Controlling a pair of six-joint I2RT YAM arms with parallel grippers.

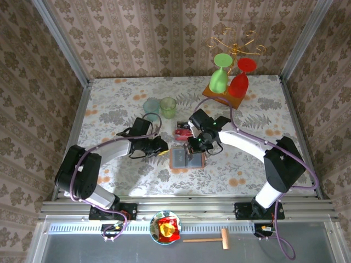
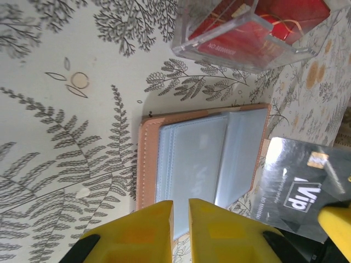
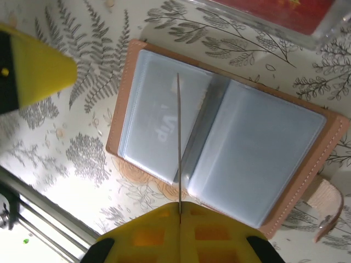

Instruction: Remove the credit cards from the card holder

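Right claw (image 3: pixel 179 211) clamps a dark credit card (image 2: pixel 299 192) over the open card holder (image 3: pixel 258 153); left claw (image 2: pixel 181 211) nearly closed, grip indeterminate.

Both arms reach forward and bend inward, wrists tipped downward and close to each other. The left gripper (image 1: pixel 158 147) points down, its yellow fingers (image 2: pixel 141 226) nearly together with a narrow gap between them. The right gripper (image 3: pixel 180 212) is clamped on a thin card (image 2: pixel 296 189).
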